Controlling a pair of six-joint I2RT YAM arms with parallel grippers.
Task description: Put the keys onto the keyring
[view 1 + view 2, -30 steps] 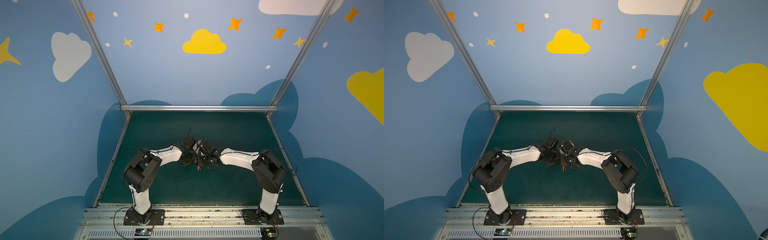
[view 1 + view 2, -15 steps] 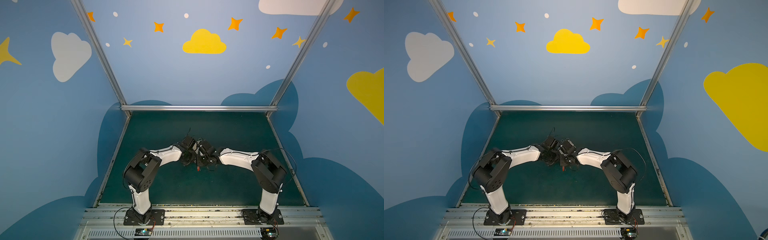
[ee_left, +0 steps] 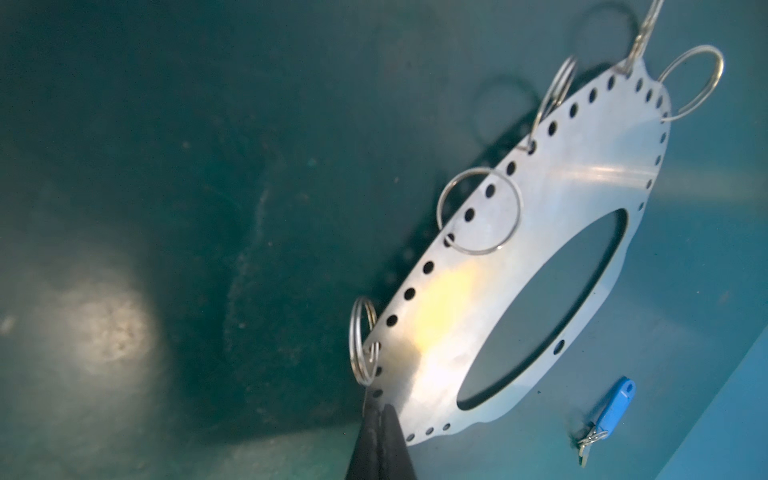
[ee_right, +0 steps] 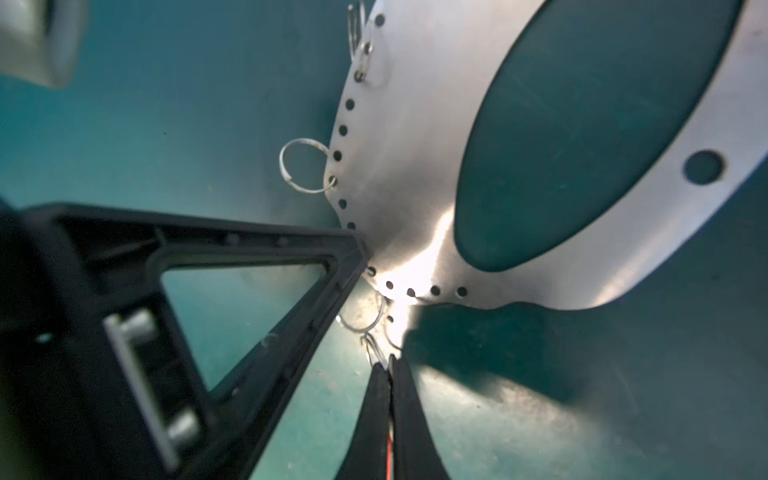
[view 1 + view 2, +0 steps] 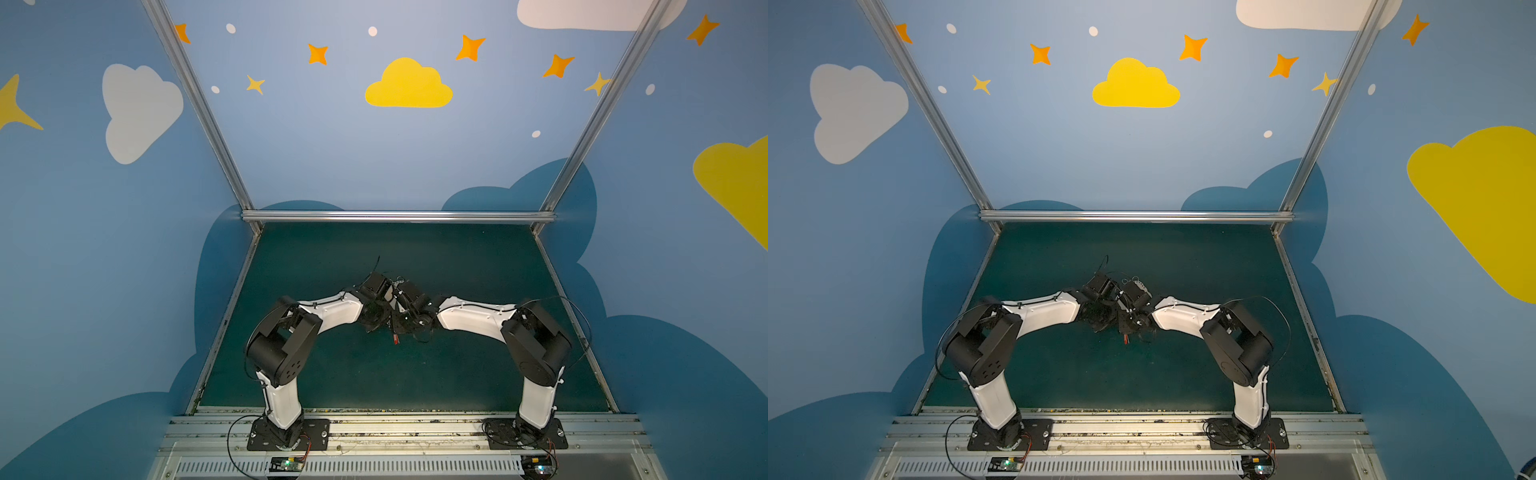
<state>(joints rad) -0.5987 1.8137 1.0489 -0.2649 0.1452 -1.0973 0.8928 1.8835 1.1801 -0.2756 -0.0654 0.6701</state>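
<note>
Keyring (image 3: 540, 187) is being pinched, unmoved since earlier, by the fully closed left gripper (image 3: 380, 409); red-tagged key (image 5: 395, 340), at its 6 o'clock in a top view, is still being clamped in the fully closed right gripper (image 4: 390, 361).

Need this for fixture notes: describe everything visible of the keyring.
The keyring is a flat, shiny grey metal oval plate with a large oval central hole and small holes along its edge, several carrying thin wire rings. It is held tilted above the green mat. The left gripper pinches one narrow end; the right gripper, shut on the red-tagged key, sits close by that end.
</note>
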